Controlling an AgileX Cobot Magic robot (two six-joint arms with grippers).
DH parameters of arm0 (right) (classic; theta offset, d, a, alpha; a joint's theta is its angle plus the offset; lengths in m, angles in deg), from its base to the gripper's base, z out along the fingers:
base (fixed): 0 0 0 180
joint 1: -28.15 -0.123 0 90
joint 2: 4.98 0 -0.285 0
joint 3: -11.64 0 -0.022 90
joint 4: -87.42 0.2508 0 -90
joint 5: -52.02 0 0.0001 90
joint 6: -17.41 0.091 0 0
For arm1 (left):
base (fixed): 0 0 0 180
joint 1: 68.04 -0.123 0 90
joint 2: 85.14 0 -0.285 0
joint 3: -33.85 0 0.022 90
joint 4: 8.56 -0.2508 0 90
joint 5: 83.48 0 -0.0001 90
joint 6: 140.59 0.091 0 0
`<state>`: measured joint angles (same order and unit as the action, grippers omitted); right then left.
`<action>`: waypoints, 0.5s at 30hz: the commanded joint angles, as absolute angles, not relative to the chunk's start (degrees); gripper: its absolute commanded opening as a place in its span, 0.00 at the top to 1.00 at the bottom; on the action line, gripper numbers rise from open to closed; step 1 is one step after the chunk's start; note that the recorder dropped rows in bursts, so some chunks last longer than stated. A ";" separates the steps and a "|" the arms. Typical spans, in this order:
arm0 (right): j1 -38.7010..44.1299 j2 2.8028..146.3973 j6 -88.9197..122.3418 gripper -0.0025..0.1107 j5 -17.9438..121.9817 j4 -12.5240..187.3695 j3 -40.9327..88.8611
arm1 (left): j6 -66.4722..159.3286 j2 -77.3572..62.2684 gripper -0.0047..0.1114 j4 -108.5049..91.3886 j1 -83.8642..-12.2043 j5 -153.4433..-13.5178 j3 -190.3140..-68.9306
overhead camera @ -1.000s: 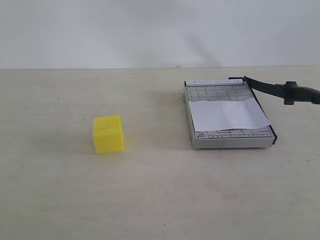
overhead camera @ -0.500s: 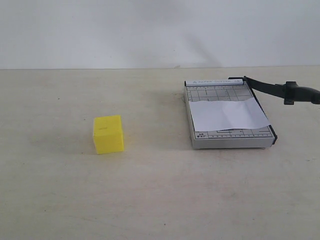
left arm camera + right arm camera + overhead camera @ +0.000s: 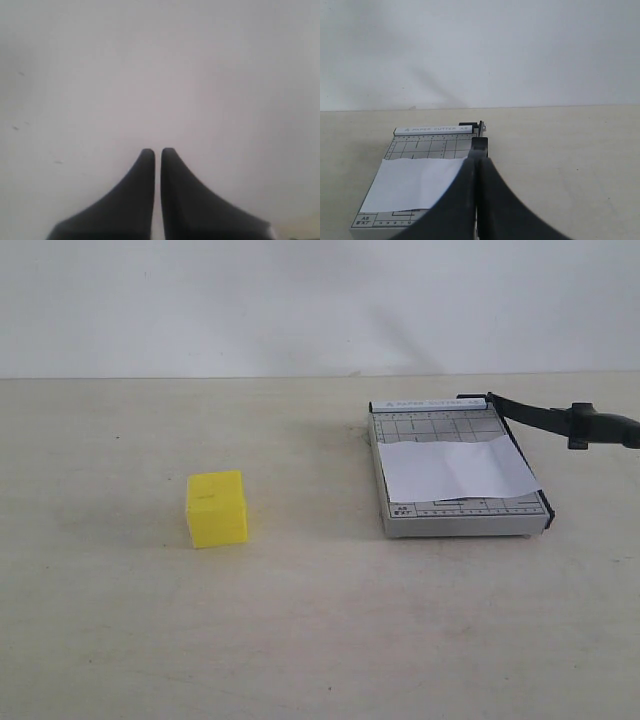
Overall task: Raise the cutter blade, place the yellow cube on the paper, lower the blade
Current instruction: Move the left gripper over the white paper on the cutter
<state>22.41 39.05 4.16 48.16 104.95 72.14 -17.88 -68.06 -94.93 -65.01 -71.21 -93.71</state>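
Two end effectors, neither holding anything. On the left end effector (image 3: 157, 151) the fingers are nearly together, only a thin slit, and its camera shows just pale blankness, so I can't place it relative to the cutter (image 3: 432, 426). The right end effector (image 3: 479, 161) is pinched closed on nothing, looking at the cutter from the end opposite the hinge. The blade (image 3: 535, 416) looks swung up off the cutter's edge, which I guess leaves the paper (image 3: 455, 470) free for a drop. That paper lies across the cutter's middle, overhanging the blade side a bit. The cube (image 3: 216, 508) sits on the surface (image 3: 320, 630) well away from the cutter, opposite the blade side, untouched. My read: grabbing the cube comes next, probably the left arm's job.
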 commanded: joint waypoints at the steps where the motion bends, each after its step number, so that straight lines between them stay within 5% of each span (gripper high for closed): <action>1: 22.29 38.84 3.94 0.98 47.90 104.91 72.34 | -38.63 -54.82 0.92 -108.50 -64.59 -60.81 -97.64; 15: 22.29 38.84 3.94 0.98 47.90 104.91 72.34 | -35.86 -16.98 0.92 -108.50 -54.69 -52.33 -119.56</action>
<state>22.41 39.05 4.16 48.16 104.95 72.14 -37.92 -23.32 -108.16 -57.43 -53.22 -115.62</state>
